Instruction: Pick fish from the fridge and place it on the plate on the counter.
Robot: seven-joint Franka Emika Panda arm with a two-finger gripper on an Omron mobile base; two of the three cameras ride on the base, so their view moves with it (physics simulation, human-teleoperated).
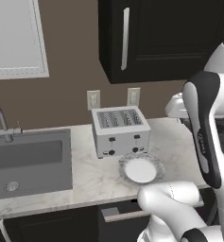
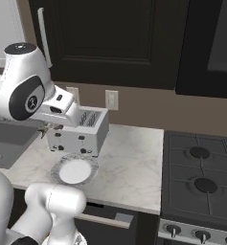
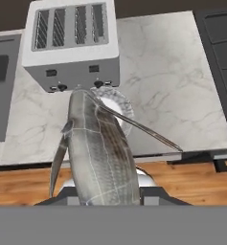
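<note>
A simulated kitchen robot is carrying the fish (image 3: pixel 101 153) toward its destination, with the pickup half of the job looking complete. In the hand view the gripper (image 3: pixel 103 194) is pinching the silvery body near its base, the fish jutting forward from the jaws with its fins splayed to either side. Ahead of and below the gripper, the plate (image 3: pixel 120 106) is sitting bare on the marble surface (image 3: pixel 172 76), just in front of the toaster (image 3: pixel 71 45), its rim partly hidden behind the fish. What remains, by the look of things, is lowering the catch over the plate and releasing it; the fish is hanging in the air, apart from the plate.
</note>
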